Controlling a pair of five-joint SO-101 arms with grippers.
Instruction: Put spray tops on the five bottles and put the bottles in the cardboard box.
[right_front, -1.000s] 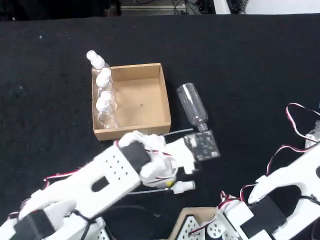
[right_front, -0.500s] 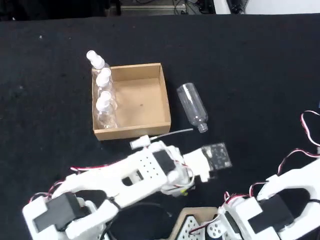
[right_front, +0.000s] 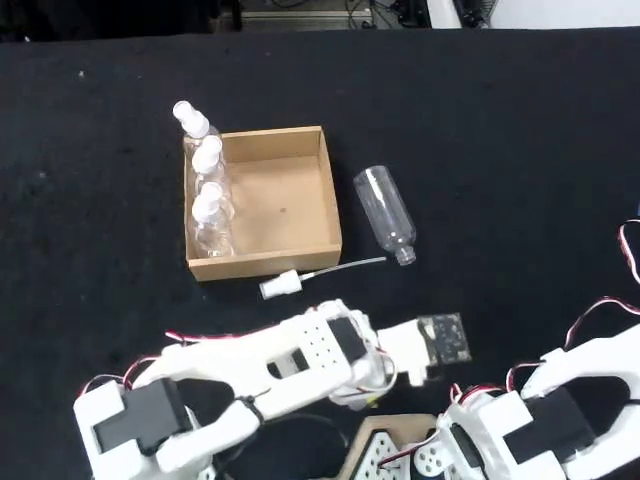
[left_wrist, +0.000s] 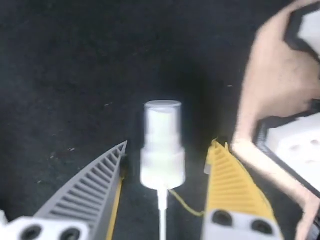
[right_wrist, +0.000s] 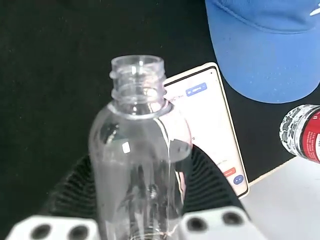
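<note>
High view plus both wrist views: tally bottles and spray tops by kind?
Capped bottles: 3
Uncapped bottles: 2
Loose spray tops: 2
Total: 7

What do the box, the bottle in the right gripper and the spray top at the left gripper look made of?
Box: brown cardboard, matt, with raw cut edges. Held bottle: clear glossy plastic, probably; the background shows through and its thin threaded neck suggests plastic, not glass. Spray top: white, smooth, faintly translucent plastic.
</note>
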